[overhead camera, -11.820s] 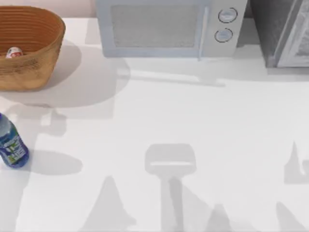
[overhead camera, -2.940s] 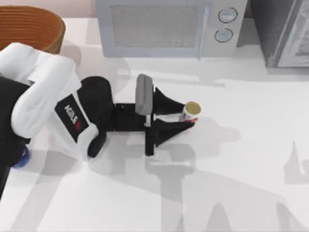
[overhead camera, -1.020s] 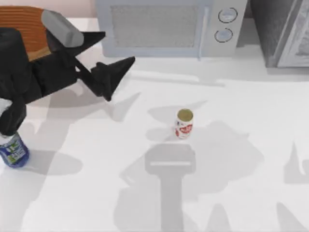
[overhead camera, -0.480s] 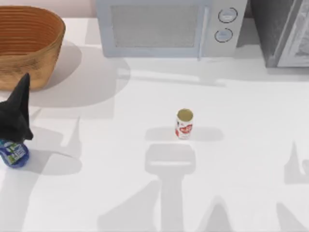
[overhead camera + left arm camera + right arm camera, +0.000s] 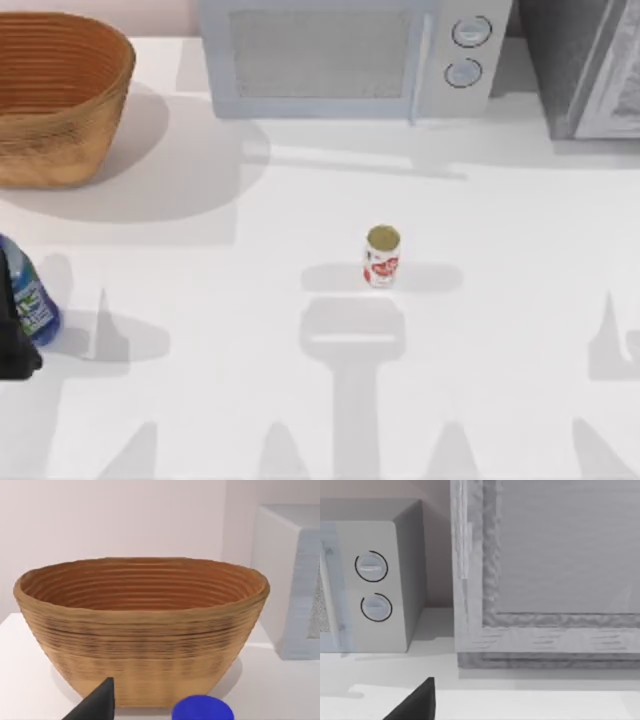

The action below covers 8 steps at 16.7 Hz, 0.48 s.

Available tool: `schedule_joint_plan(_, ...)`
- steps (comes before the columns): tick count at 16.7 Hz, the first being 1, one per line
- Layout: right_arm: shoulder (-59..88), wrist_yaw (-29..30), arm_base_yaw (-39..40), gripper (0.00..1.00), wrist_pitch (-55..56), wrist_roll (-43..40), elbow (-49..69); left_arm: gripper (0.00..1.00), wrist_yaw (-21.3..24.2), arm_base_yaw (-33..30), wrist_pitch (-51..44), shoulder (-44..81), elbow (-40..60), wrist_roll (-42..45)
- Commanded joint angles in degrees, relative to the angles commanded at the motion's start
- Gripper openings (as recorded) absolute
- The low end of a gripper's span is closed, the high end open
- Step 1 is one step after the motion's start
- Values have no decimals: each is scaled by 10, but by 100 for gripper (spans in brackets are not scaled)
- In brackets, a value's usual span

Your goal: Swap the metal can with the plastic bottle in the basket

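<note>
At the table's far left edge the left gripper (image 5: 12,335) shows as a dark shape right against the plastic bottle (image 5: 30,300), which stands upright near the front left; whether its fingers are apart or closed on the bottle I cannot tell. In the left wrist view one black fingertip (image 5: 97,703) juts up beside the bottle's blue cap (image 5: 202,709), with the basket (image 5: 140,645) just behind them. That basket (image 5: 60,120) sits in the back left corner (tan wicker, ribbed sides), well apart from the metal can (image 5: 381,256), which stands upright on the bare white table (image 5: 500,300) near the middle, gold top up. Behind the can stands a microwave (image 5: 350,55) with two round dials. The right wrist view catches those dials (image 5: 372,587), a grey cabinet (image 5: 550,570) beside them, and one dark fingertip (image 5: 415,702) of the right gripper; its fingers' state I cannot tell.
</note>
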Motion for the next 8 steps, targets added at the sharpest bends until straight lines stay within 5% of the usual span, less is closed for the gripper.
schedule_joint_plan(8,0,0,0,100,0,0,0,100,-7,0,-2,-5,-8,0)
